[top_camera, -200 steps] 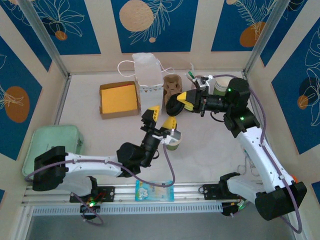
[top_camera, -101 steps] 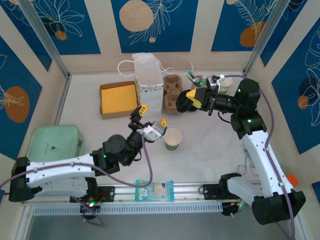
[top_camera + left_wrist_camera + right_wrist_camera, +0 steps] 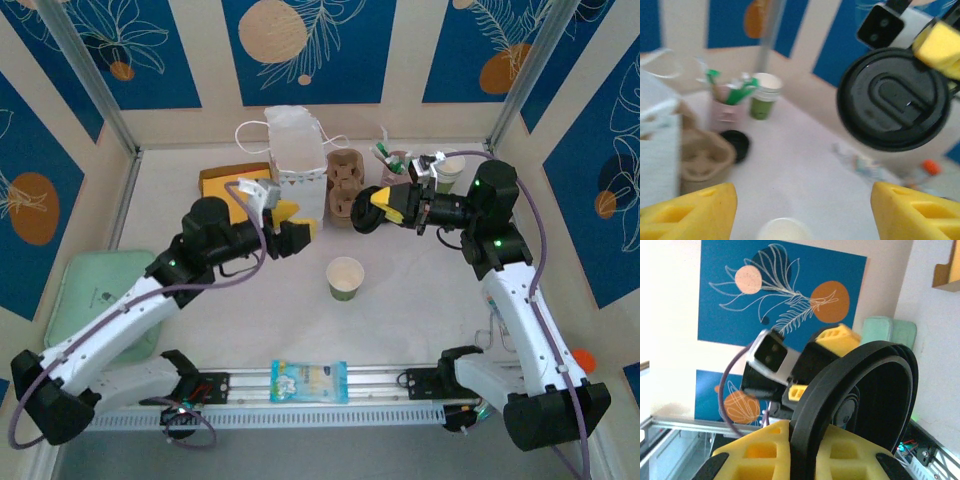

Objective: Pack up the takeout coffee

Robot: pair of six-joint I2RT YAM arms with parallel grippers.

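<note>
The takeout coffee point(image 3: 345, 277), a small paper cup with a white top and green band, stands open and alone in the middle of the table. Its rim point(image 3: 783, 230) shows at the bottom of the left wrist view. My left gripper point(image 3: 292, 225) point(image 3: 802, 210) hovers open and empty, up and to the left of the cup, beside the white bag. My right gripper point(image 3: 383, 203) point(image 3: 807, 445) is shut on a black round lid point(image 3: 358, 212) point(image 3: 892, 97) point(image 3: 855, 400), held on edge in the air behind the cup.
At the back stand a white paper bag point(image 3: 295, 155), a brown cup carrier point(image 3: 345, 180), a pink cup of utensils point(image 3: 398, 165) and a second cup point(image 3: 450, 172). Another black lid point(image 3: 735, 145) lies by the carrier. A cardboard box point(image 3: 225, 185) and a green container point(image 3: 100, 290) are at the left.
My left gripper let go of the cup, then swung back left toward the bag. The cup stays on the table. The right gripper shifted slightly with the lid.
</note>
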